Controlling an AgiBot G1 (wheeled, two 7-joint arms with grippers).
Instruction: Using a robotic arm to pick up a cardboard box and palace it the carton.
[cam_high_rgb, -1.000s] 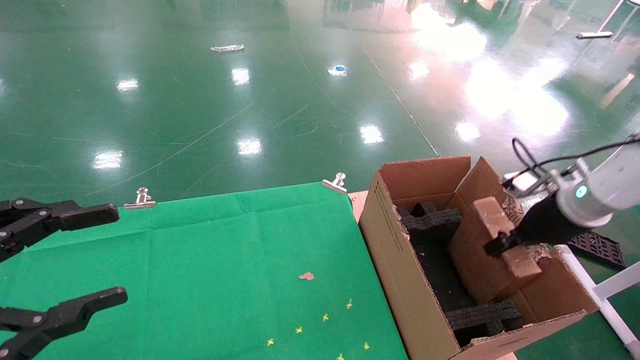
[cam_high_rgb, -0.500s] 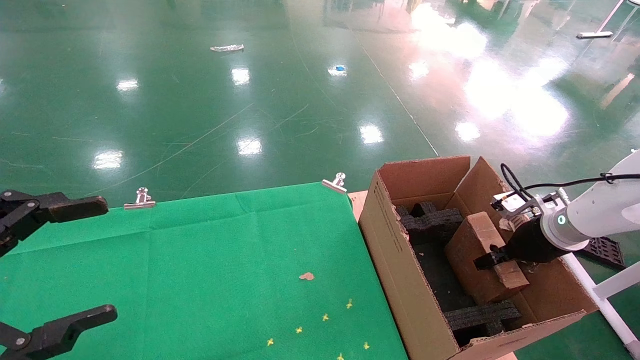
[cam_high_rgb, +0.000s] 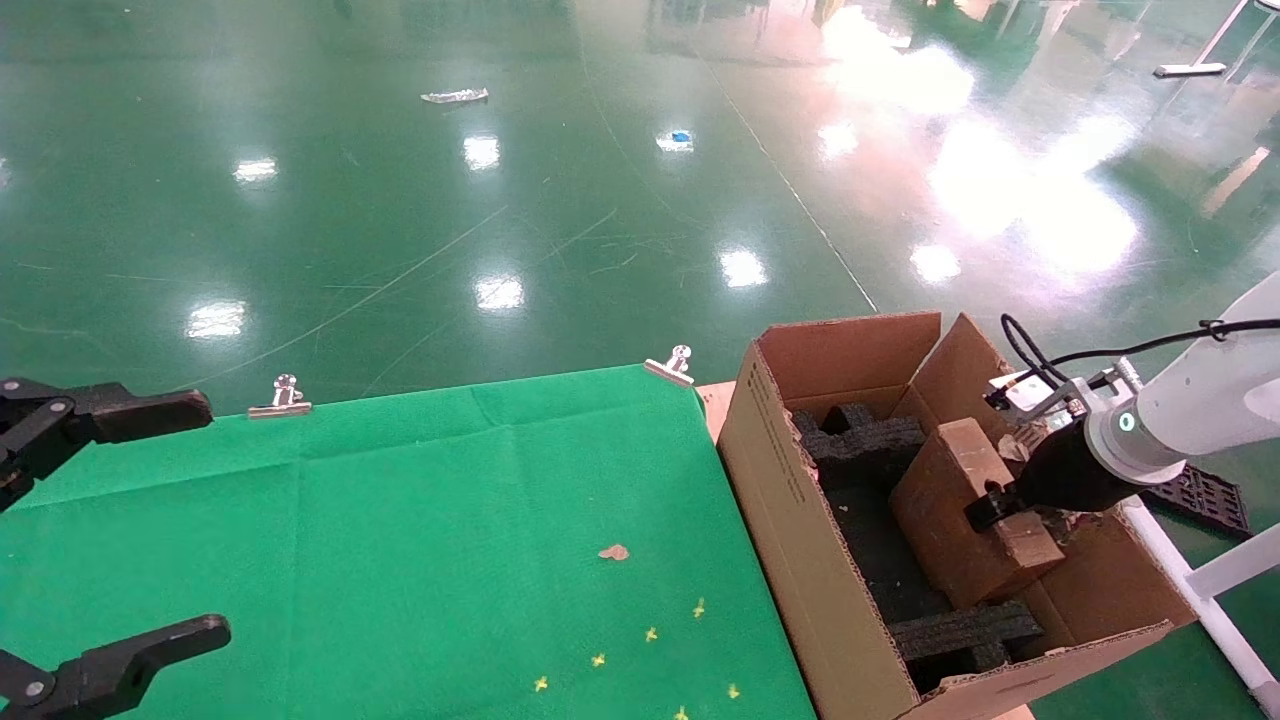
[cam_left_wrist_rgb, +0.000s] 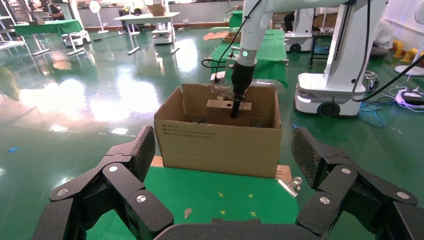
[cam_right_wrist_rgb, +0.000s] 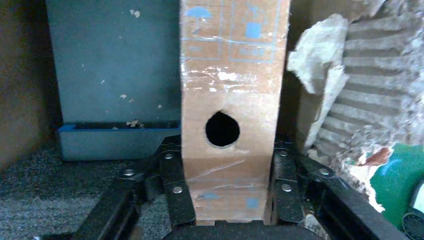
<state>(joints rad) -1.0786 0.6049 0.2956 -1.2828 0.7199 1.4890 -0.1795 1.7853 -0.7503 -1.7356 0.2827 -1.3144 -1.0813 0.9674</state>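
A table covered with a green cloth (cam_high_rgb: 420, 530) is seen in the head view, the cloth pinned at its far edge by two metal clips (cam_high_rgb: 283, 397). A small brown scrap (cam_high_rgb: 613, 552) and a few yellow specks lie on the cloth near the carton (cam_high_rgb: 800, 520), which stands against the cloth's right edge. Beyond the table a glossy green floor (cam_high_rgb: 500, 180) spreads out, marked by bright reflections. In the left wrist view, white robot bases, further green-covered tables and a fan are visible in the room behind the carton.

Inside the carton, black foam inserts (cam_high_rgb: 862, 440) sit at its far and near ends. The cardboard box (cam_high_rgb: 965, 525) is held tilted between them, within the carton walls, with its upper end above the rim. The right gripper (cam_high_rgb: 992, 503) is clamped on the box; in the right wrist view its fingers (cam_right_wrist_rgb: 174, 185) press both sides of the box (cam_right_wrist_rgb: 231, 115), just below the round hole. The white robotic arm (cam_high_rgb: 1190, 410) reaches in over the carton's torn right flap.

The left gripper (cam_high_rgb: 60, 540) hangs spread wide over the cloth's left edge, well apart from the carton, holding nothing.

Compared with a second ago, the box has been lowered deeper into the carton, and the left gripper has opened wider.
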